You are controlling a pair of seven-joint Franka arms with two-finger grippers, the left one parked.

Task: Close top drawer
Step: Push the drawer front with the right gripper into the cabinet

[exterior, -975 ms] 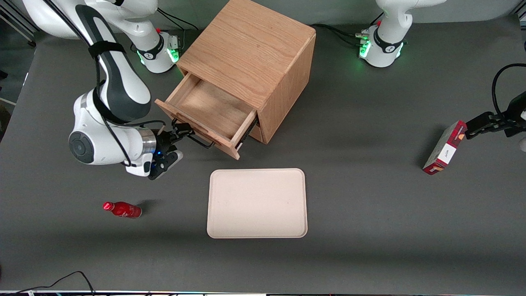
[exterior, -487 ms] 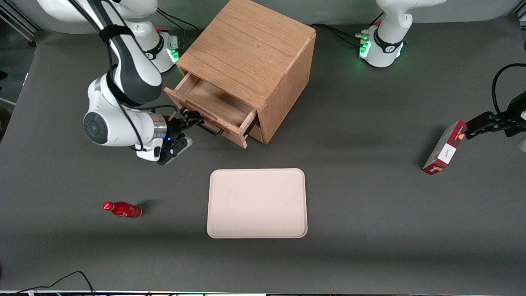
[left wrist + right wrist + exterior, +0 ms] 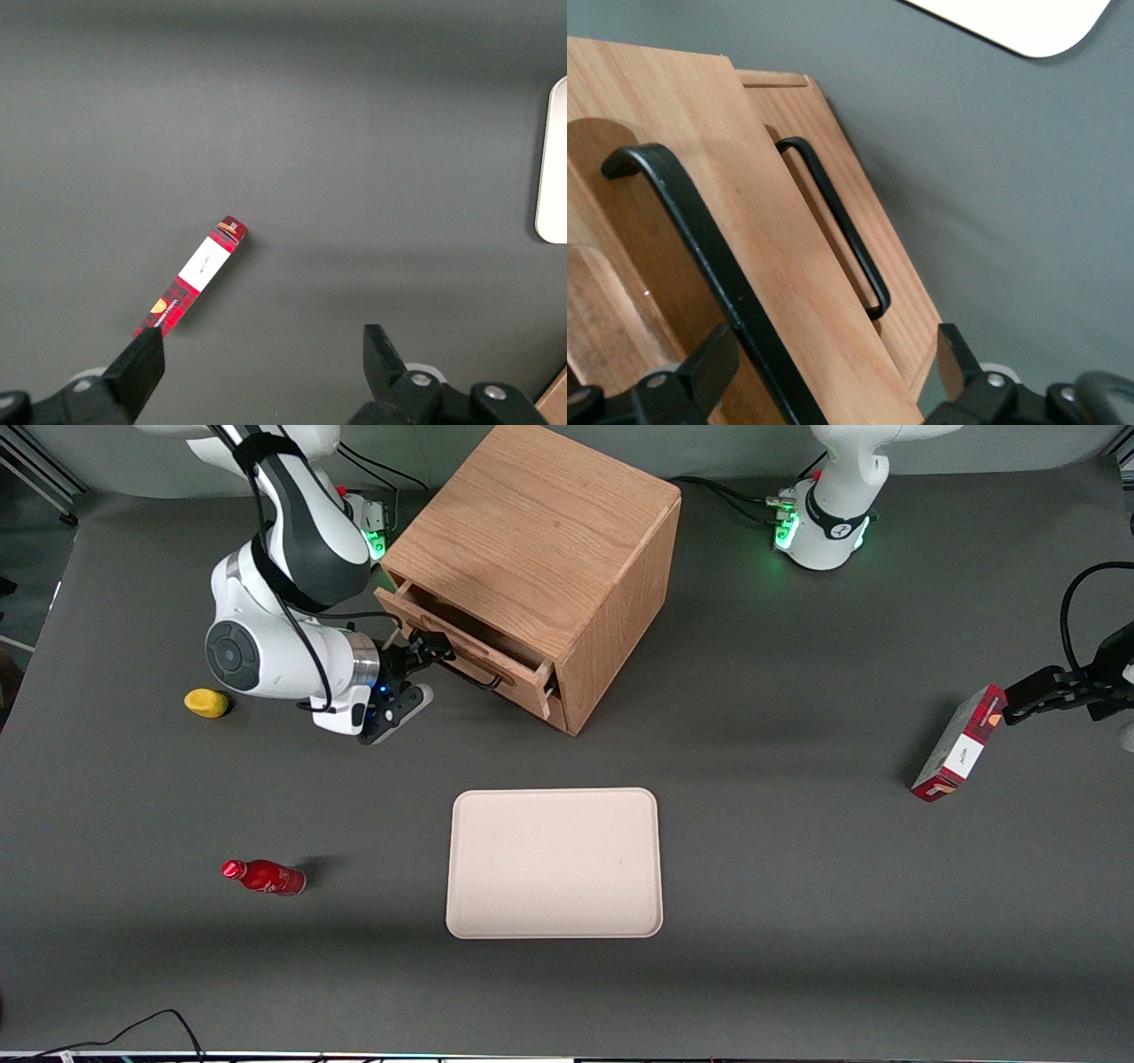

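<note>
The light-oak cabinet (image 3: 532, 522) stands at the working arm's end of the table. Its top drawer (image 3: 461, 646) sticks out only a little, with a narrow dark gap of its inside showing. My right gripper (image 3: 423, 654) is in front of the drawer, against its front board. In the right wrist view the gripper (image 3: 833, 359) is open, and its fingers (image 3: 713, 354) straddle the top drawer's front (image 3: 771, 266) and its black wire handle (image 3: 700, 239) without clamping them. The lower drawer (image 3: 873, 230), with the same kind of handle, looks shut.
A beige tray (image 3: 555, 863) lies nearer the front camera than the cabinet. A red bottle (image 3: 264, 877) lies on its side, and a small yellow object (image 3: 205, 703) sits beside the working arm. A red box (image 3: 959, 744) stands at the parked arm's end.
The top drawer has slid most of the way into the cabinet, with my gripper following it toward the cabinet. The arm's move has uncovered the yellow object.
</note>
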